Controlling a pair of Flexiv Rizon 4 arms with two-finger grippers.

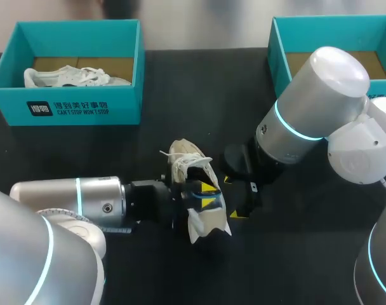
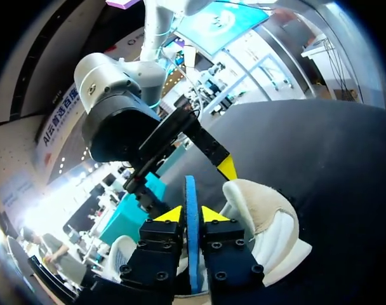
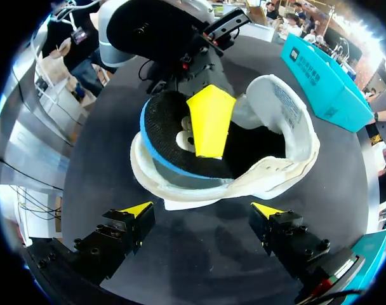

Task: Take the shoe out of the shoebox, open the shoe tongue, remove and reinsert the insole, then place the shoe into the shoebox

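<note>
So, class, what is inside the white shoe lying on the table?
A blue-edged insole, standing partly out, pinched by the left gripper. The floor of the shoe beneath the insole is covered, so unseen.

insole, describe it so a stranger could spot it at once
In the middle of the black table lies a white shoe. The insole sticks out of it, pinched in the left hand. Unlike the pale shoe, it is a dark sheet with a blue rim.
</note>
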